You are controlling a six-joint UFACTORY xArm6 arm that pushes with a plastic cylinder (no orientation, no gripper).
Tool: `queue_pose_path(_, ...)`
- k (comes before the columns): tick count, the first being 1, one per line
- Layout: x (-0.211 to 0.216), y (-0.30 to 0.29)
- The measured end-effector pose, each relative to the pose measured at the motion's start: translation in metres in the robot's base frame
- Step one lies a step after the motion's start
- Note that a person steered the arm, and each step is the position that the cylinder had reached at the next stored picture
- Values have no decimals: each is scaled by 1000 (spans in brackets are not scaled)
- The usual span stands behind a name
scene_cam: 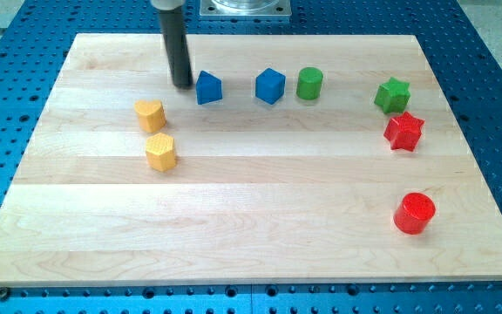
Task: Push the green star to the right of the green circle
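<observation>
The green star point(392, 94) lies near the view's upper right, just above the red star point(403, 131). The green circle point(309, 84) stands to its left, with a gap between them. My tip point(182, 85) rests on the board at the upper left, just left of the blue triangular block point(208, 88). It is far to the left of both green blocks and touches neither.
A blue cube point(270, 85) sits between the blue triangular block and the green circle. A yellow heart point(150, 114) and a yellow hexagon point(160, 152) lie at the left. A red circle point(415, 213) stands at the lower right. The wooden board point(251, 253) has blue perforated table around it.
</observation>
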State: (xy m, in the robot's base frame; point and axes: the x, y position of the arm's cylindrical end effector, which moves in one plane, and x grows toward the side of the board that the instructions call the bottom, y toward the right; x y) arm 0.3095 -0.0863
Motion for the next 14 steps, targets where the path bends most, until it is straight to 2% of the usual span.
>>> queue_pose_path(1,0,15)
queue_pose_path(2,-1,6)
queue_pose_path(3,-38,32)
queue_pose_path(4,-77,143)
queue_pose_path(5,-71,287)
queue_pose_path(6,-25,357)
queue_pose_path(7,22,362)
queue_pose_path(8,50,341)
queue_pose_path(9,58,317)
queue_pose_path(10,45,264)
queue_pose_path(12,42,327)
queue_pose_path(14,37,331)
